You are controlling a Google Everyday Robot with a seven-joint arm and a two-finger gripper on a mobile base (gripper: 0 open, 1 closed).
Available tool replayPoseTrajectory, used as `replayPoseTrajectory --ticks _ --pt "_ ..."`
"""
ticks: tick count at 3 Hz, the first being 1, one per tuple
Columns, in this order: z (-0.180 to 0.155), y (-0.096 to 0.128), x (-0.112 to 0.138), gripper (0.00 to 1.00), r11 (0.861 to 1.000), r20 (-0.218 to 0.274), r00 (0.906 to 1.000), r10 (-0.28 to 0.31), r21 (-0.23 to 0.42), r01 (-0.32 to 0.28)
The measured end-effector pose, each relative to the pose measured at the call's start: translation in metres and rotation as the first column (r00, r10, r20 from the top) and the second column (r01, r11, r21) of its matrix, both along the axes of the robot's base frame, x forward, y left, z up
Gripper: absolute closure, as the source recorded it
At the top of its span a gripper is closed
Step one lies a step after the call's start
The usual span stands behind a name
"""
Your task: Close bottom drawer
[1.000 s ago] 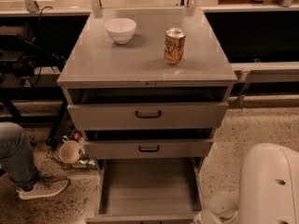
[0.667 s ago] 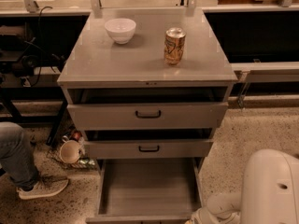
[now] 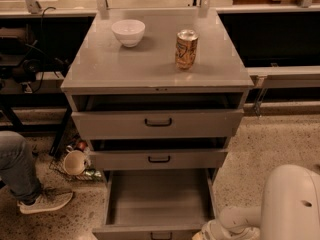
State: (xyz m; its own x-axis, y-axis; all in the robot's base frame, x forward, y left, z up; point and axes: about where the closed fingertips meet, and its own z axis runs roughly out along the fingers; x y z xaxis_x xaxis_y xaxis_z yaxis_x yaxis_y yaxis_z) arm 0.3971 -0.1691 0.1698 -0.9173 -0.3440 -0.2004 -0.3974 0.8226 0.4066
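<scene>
Logging bottom drawer, standing open at lower centre, its front panel just left of my gripper at the bottom edge; grip state I cannot tell; slide axis runs up-frame.

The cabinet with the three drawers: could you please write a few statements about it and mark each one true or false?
1. The bottom drawer is pulled out farther than the middle drawer and the top drawer. True.
2. The can stands left of the white bowl in the picture. False: it stands to the bowl's right.
3. The gripper is at the picture's lower edge, by the bottom drawer's front right corner. True.
4. The white bowl lies inside the middle drawer. False: it sits on the cabinet top.
</scene>
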Motion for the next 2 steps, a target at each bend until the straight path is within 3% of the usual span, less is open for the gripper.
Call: replayPoseTrajectory --ticks 1,2 --pt "-0.0014 0.0183 0.0252 1.00 0.999 0.062 0.9980 0.010 0.042 -0.013" --pt "-0.0014 0.0183 0.0252 1.00 0.999 0.062 0.9980 0.010 0.042 -0.013"
